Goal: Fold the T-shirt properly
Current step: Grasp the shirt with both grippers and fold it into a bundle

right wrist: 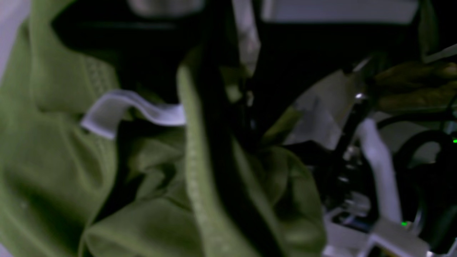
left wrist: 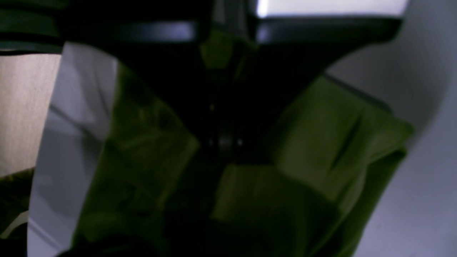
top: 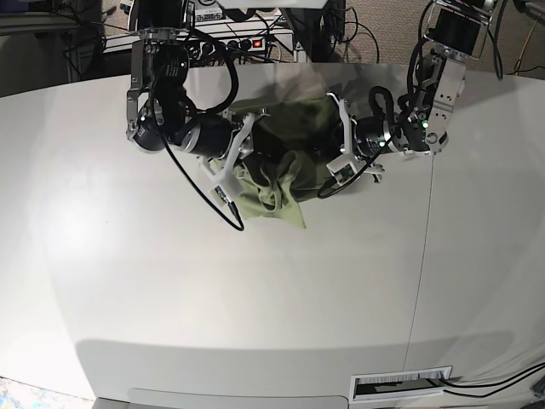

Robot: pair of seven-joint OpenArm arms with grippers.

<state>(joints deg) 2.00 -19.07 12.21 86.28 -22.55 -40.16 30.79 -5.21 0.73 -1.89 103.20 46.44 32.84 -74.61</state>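
Base view: both arms are crowding the T-shirt, upper centre

The T-shirt [top: 298, 119] is hanging bunched between the arms, its broad spread running across the upper centre and a loose corner pointing down the frame. And here's the key relation: the right gripper [top: 262, 160] is reaching in from the left, the left gripper [top: 329, 153] from the right, both meeting cloth, so neither is clearly nearer. The right jaws are closing around a raised fold, nearly together, with the white tag [right wrist: 101, 114] showing left of them in the right wrist view. The left jaws are standing shut over the cloth; whether they're pinching any, dark as it is, I cannot tell. The next move is probably calling for a sideways pull to open the bundle, and that fold could be slipping or twisting if tugged hard!

Below, the pale table [top: 238, 298] is stretching towards the bottom edge. Cables [top: 490, 385] are trailing at lower right, and a boxed power unit [top: 200, 48] is sitting at the top, behind the arms.
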